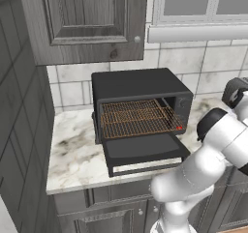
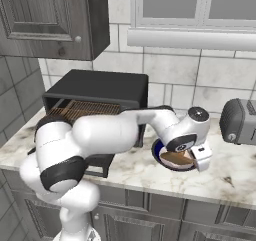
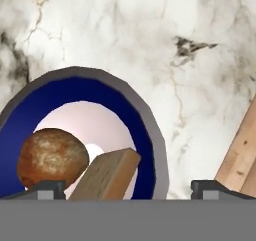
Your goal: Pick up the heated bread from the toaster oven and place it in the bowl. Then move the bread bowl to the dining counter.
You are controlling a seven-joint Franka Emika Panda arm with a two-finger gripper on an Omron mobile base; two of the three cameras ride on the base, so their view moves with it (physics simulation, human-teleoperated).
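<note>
hand view: bread slice (image 3: 107,174) leaning inside the bowl (image 3: 145,130) beside a round roll (image 3: 52,155), hand (image 3: 127,187) spread open. right base view: hand above the bowl on the tabletop (image 2: 240,177). next, grip the rim squarely, lift level.

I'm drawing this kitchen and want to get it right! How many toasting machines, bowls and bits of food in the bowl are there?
Toasting machines: 2, the black toaster oven and the grey slot toaster
Bowls: 1, the blue-rimmed bowl
Food pieces in the bowl: 2, a tan bread slice and a round brown roll
Total: 5
</note>
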